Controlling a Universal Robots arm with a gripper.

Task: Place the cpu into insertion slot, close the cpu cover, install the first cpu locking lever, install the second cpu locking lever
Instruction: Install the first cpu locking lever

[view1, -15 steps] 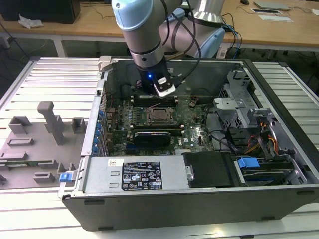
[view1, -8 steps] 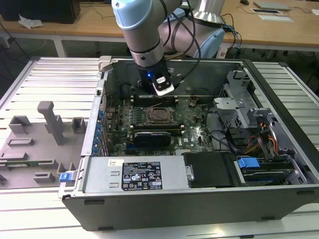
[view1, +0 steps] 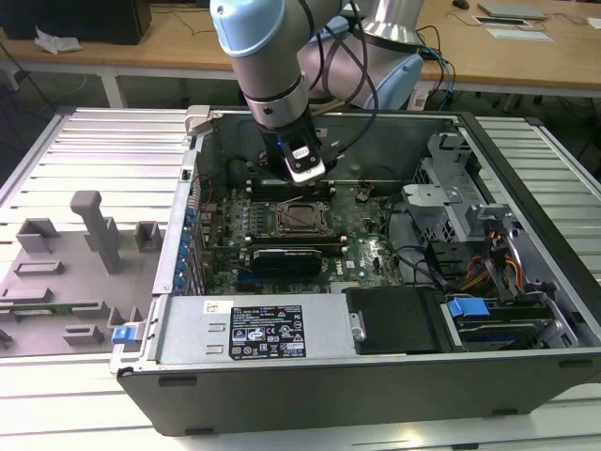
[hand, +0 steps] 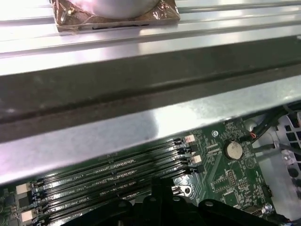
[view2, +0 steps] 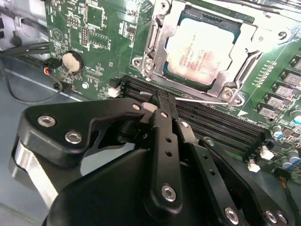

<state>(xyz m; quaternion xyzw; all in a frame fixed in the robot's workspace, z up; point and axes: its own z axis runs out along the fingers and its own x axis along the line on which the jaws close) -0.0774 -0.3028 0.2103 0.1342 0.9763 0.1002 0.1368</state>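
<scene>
In the second wrist view the cpu (view2: 200,44) lies flat in the insertion slot (view2: 155,61), silver top up. The cpu cover (view2: 247,63) is down around it as a metal frame. A thin locking lever (view2: 202,100) runs along the slot's edge beside the memory slots. My gripper (view2: 161,100) is shut, and its black tips rest at the end of that lever. In the exterior view the gripper (view1: 302,188) hangs just behind the insertion slot (view1: 302,218) inside the open computer case. The black fingers (hand: 160,193) also show in the first wrist view.
Long black memory slots (view2: 221,127) lie right under my fingers. A coin battery (view2: 72,60) and loose cables (view2: 28,70) sit nearby. The case wall (hand: 141,127) rises close behind. The power supply (view1: 254,329), a drive cage (view1: 451,202) and a grey fixture (view1: 94,235) surround the board.
</scene>
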